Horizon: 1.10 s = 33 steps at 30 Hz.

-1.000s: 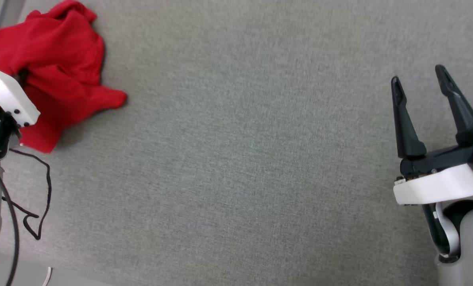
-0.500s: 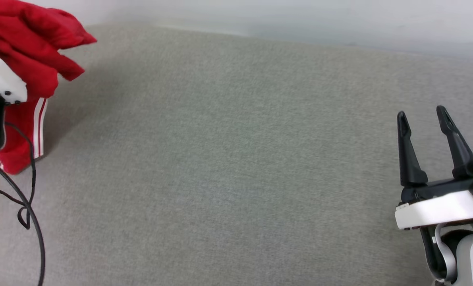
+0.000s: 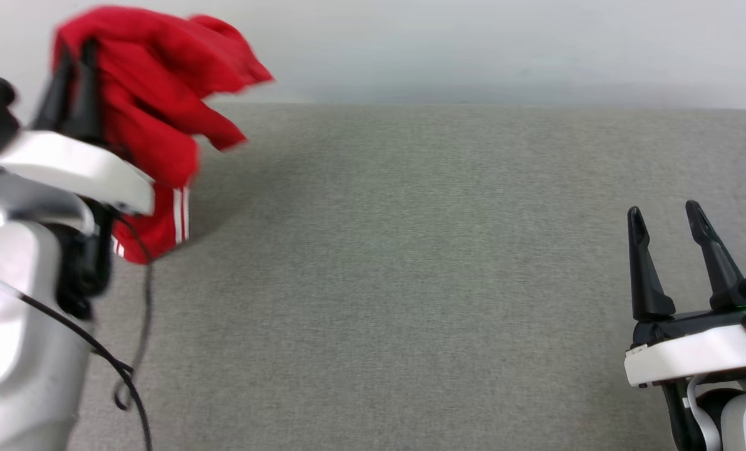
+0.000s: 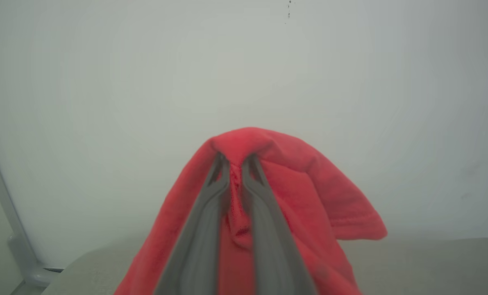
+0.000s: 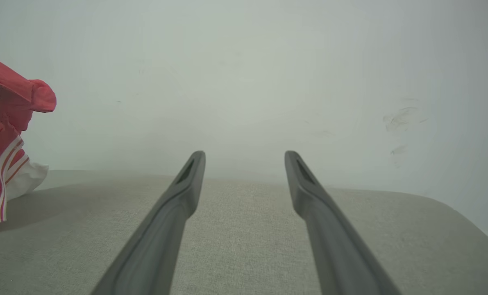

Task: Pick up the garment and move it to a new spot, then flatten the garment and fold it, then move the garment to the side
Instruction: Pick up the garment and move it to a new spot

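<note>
The garment (image 3: 153, 119) is a bunched red shirt with red-and-white striped trim, hanging lifted above the grey surface at the upper left of the head view. My left gripper (image 3: 75, 53) is shut on a fold of it, fingers pointing forward. In the left wrist view the two fingers pinch the red cloth of the garment (image 4: 309, 184), which drapes over the left gripper (image 4: 235, 157). My right gripper (image 3: 664, 216) stands open at the lower right, holding nothing. From the right wrist, the right gripper (image 5: 244, 155) faces the wall with the garment (image 5: 2, 135) dangling at the far left.
A grey fabric-covered table (image 3: 410, 282) spreads across the view, ending at a pale wall (image 3: 473, 44) behind. A black cable (image 3: 128, 369) hangs loose beside my left arm. A pale post (image 4: 6, 213) stands at the left edge in the left wrist view.
The garment has been lifted off the surface by my left gripper and carried up and rightwards. The head camera has tilted up, bringing the wall into view. The right gripper stays open.
</note>
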### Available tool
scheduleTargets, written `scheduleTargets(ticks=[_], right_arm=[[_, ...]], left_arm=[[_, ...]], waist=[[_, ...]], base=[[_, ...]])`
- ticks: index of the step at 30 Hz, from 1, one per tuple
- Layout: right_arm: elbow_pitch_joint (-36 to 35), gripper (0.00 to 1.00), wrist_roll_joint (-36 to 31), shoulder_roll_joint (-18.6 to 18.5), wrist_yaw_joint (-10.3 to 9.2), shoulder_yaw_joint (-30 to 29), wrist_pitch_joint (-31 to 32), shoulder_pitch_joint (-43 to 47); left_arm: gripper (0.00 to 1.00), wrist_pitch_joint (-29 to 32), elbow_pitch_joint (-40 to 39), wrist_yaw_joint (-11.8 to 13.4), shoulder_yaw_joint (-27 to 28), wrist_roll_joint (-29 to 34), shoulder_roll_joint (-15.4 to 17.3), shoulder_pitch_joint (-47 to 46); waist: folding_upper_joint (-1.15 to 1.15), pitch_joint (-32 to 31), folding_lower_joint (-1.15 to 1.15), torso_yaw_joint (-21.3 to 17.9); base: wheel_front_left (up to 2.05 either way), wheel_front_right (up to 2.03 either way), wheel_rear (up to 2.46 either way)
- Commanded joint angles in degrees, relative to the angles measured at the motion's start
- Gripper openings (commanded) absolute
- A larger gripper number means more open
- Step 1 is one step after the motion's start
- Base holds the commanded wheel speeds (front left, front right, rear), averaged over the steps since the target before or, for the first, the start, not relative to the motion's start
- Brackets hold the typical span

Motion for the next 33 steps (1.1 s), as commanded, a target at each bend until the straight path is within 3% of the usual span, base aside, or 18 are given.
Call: scheduleTargets(ticks=[1, 8, 13, 15, 21, 25, 30, 31, 32, 33], right_arm=[[0.0, 1.00, 0.3, 0.2, -0.04, 0.0, -0.1, 0.6], [1.1, 1.00, 1.4, 0.1, -0.04, 0.5, -0.7, 0.5], [1.9, 1.00, 2.0, 0.2, -0.04, 0.7, -1.2, 0.3], [2.3, 1.00, 2.5, 0.2, -0.04, 0.9, -1.9, -0.6], [2.1, 1.00, 3.1, 0.2, -0.04, 1.2, -2.7, -1.7], [2.5, 1.00, 3.4, 0.2, -0.04, 1.0, -3.5, -3.0], [3.6, 1.00, 3.4, 0.2, -0.04, 0.9, -4.0, -4.0], [3.7, 1.00, 3.3, 0.2, -0.04, 0.8, -4.0, -4.0], [3.8, 1.00, 3.2, 0.2, -0.04, 0.7, -4.0, -4.0], [4.0, 1.00, 3.1, 0.2, -0.04, 0.6, -3.9, -4.0]], left_arm=[[0.00, 0.7, -1.8, 0.4, -0.7, -0.1, -0.5, 1.9], [0.00, 6.0, -13.7, 0.8, -6.2, -1.0, -3.0, 9.0], [0.00, 9.5, -19.1, -0.4, -12.6, -0.2, -5.0, 12.2], [0.00, 12.8, -22.3, -3.6, -22.6, 1.0, -8.6, 14.1], [0.00, 15.1, -17.7, -5.2, -28.5, 1.5, -10.6, 15.3], [0.00, 14.1, -9.1, -4.0, -28.2, 1.9, -10.2, 15.8], [0.00, 12.7, -3.4, -5.5, -29.0, 1.6, -10.7, 15.1], [0.34, 12.2, -3.2, -5.6, -28.8, 1.2, -11.1, 14.9], [0.98, 11.6, -2.8, -5.5, -28.7, 1.2, -11.3, 14.8], [1.00, 11.2, -2.6, -5.6, -28.7, 1.2, -11.6, 14.8]], waist=[[0.00, -0.2, 0.01, -1.2], [0.00, 0.3, 0.01, -4.8], [0.00, 1.3, 0.01, -7.4], [0.00, 3.8, 0.01, -10.6], [0.00, 7.8, 0.01, -12.2], [0.00, 11.4, 0.01, -12.5], [0.00, 12.2, 0.01, -11.6], [0.00, 12.0, 0.01, -11.3], [0.00, 11.7, 0.01, -11.1], [0.00, 11.4, 0.01, -10.8]], base=[[0.00, 0.00, 0.00], [0.00, 0.00, 0.00], [0.00, 0.00, 0.00], [0.00, 0.00, 0.00], [0.00, 0.00, 0.00], [0.00, 0.00, 0.00], [0.00, 0.00, 0.00], [0.00, 0.00, 0.00], [0.00, 0.00, 0.00], [0.00, 0.00, 0.00]])
